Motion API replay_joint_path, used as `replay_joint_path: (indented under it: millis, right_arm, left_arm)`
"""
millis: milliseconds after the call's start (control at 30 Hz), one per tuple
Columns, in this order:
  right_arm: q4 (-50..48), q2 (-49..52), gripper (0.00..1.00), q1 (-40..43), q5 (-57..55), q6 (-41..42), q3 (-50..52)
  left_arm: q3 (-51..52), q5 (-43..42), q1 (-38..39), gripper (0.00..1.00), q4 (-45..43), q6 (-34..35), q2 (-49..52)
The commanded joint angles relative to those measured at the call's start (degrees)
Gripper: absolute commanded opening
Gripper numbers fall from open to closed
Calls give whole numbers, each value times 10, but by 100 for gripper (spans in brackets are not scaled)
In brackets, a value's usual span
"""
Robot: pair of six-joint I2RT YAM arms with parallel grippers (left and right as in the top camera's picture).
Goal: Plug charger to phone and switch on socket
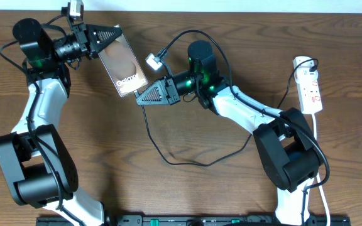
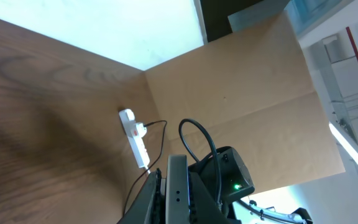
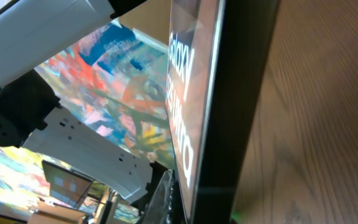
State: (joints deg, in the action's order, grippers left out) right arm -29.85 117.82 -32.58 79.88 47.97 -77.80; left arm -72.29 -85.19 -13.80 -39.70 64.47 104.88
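Between the left jaws, clenched, sat the phone's [image 1: 123, 63] top edge; at its bottom edge, right jaws gripped the charger [image 1: 168, 161]; open counter [image 1: 168, 198] beyond.

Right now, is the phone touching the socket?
Apart. The overhead view shows the phone left of centre and the socket at the far right, a wide gap between them.
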Motion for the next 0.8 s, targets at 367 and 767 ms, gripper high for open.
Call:
replay_joint_path:
  millis: [367, 767]
  right_arm:
    - [-8, 2, 67, 12, -58, 0, -6]
    - [-8, 2, 99, 13, -58, 0, -6]
  left_arm:
    - [1, -48, 9, 7, -3, 3, -12]
    - [1, -48, 9, 7, -3, 3, -12]
